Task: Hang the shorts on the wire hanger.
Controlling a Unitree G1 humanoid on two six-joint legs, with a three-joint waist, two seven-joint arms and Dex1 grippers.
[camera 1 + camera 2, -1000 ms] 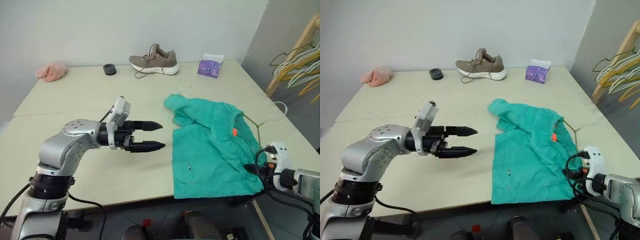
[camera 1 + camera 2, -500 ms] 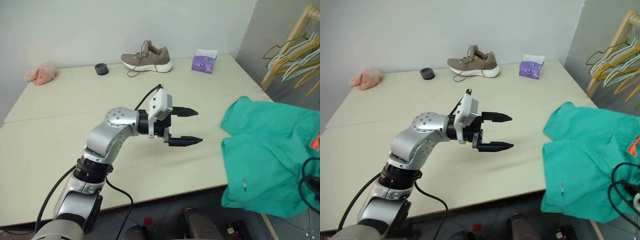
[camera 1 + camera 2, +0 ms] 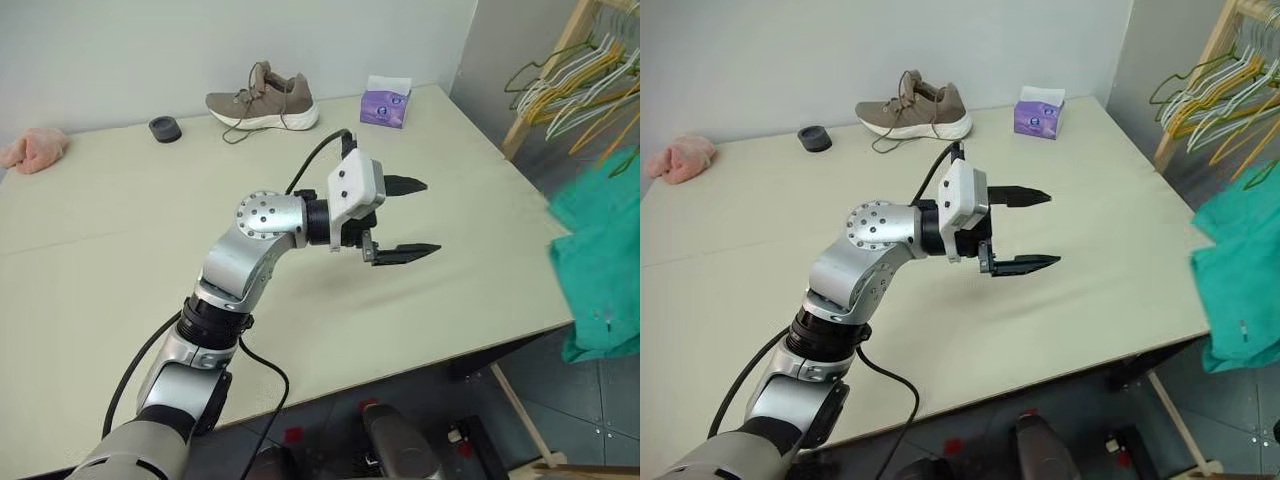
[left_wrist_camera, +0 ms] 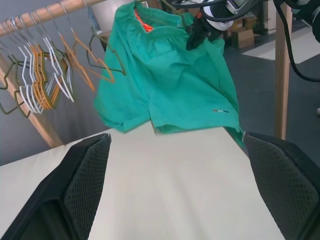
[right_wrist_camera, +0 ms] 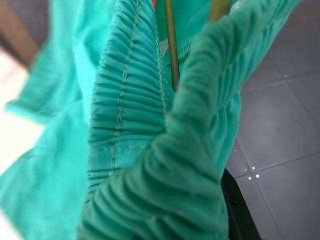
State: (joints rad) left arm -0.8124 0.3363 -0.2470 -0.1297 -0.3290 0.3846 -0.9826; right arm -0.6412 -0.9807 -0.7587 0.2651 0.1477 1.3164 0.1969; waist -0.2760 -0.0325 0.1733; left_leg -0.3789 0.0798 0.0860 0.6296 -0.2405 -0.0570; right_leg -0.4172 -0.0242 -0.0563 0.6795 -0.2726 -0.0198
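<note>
Table [image 3: 120, 250] | left end effector [image 3: 410, 218] spread, empty | right end effector [image 4: 200, 31] clamps shorts [image 4: 175, 80], partly cropped

The left hand [image 3: 1022, 231] hovers spread over the table [image 3: 760, 250], shorts [image 3: 1240, 280] hanging beyond its edge.

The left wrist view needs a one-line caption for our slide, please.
Teal shorts hang off the table's edge from the shut right gripper, framed by the open left gripper's fingers.
</note>
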